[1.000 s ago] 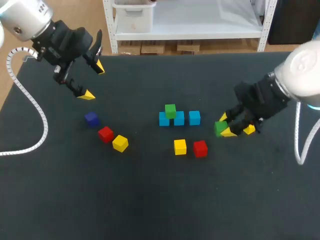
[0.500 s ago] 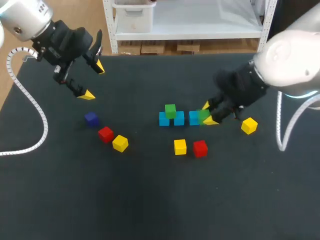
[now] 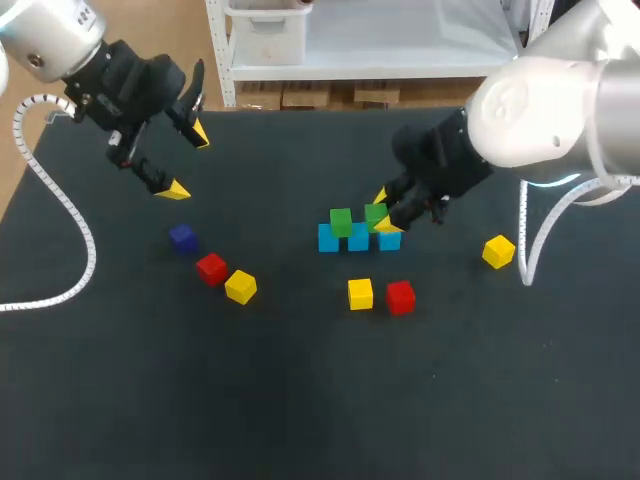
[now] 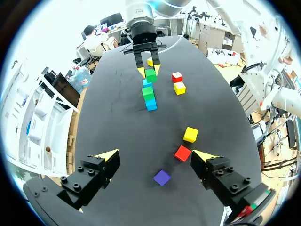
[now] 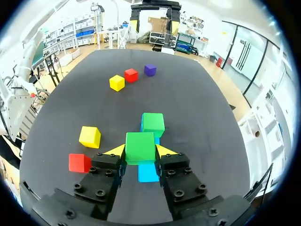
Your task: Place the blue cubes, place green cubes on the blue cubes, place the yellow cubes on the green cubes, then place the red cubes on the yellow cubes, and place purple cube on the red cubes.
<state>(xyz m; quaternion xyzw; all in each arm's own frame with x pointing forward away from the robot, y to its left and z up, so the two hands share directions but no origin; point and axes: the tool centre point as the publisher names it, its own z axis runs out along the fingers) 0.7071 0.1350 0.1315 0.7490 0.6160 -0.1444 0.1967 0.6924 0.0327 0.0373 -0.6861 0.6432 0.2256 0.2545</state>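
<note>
My right arm comes in from the right and reaches to the middle of the table (image 3: 300, 400). The right gripper (image 3: 383, 216) points down. Its two fingers squeeze a green cube (image 5: 140, 147) from both sides. The cube is held flat, right over the right end of the row of blue cubes (image 3: 358, 239). I cannot tell if it touches them. Another green cube (image 3: 341, 221) sits on the row beside it. My left arm is at the far left corner. The left gripper (image 3: 187, 162) hangs above the table with its fingers wide apart, holding nothing. The purple cube (image 3: 182, 237) lies near it.
</note>
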